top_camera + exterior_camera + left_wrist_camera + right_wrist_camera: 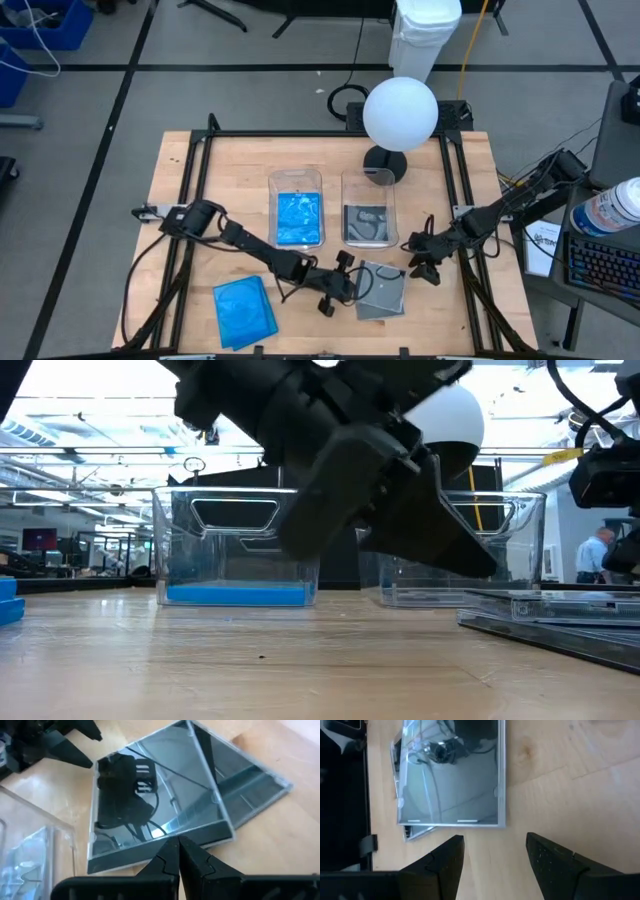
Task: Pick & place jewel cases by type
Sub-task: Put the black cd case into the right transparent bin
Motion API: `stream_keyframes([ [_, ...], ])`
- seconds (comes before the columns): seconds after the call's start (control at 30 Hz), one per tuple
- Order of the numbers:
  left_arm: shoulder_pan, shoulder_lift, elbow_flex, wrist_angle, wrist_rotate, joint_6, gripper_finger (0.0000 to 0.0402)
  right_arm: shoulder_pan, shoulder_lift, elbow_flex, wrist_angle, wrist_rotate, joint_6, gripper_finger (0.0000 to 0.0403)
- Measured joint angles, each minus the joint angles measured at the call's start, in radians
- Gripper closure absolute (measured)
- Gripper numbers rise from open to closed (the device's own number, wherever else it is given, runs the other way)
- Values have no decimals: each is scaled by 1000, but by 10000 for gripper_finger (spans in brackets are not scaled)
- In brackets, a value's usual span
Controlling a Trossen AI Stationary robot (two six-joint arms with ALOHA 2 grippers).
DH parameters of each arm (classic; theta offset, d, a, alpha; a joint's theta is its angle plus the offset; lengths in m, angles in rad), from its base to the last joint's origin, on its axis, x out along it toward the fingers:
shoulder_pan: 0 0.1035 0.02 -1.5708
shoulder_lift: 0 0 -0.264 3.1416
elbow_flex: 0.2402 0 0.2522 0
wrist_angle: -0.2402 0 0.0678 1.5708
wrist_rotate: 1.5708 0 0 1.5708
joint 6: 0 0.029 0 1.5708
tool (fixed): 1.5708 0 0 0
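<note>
Looking down on the table, the left gripper [350, 280] sits at six o'clock beside the grey jewel cases [383, 291], fingers pinched together on nothing, probably to nudge an edge up. Blue jewel cases [243, 311] wait at seven o'clock. The left wrist view shows its tips meeting at the top case's edge. The right gripper [495, 852] hovers half open nearby.

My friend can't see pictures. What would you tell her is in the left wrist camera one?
The left gripper, fingers shut together, points at the edge of a clear grey jewel case stacked crookedly on another grey case, on the wooden table.
</note>
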Motion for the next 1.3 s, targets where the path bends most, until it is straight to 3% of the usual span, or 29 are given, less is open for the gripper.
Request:
stream_keyframes([
  [0.13,3,18,0,35,13,5,398,0,2,0,-3,44,-6,197],
  [0.53,16,20,6,63,-1,12,395,0,11,0,-8,44,-1,197],
  [0.67,11,10,6,1,-64,12,397,0,11,0,-28,46,0,197],
  [0.83,-15,5,39,-96,-39,1,397,0,11,0,-35,47,0,197],
  [1.3,25,9,39,-107,-29,-17,395,0,11,0,-34,67,0,197],
])
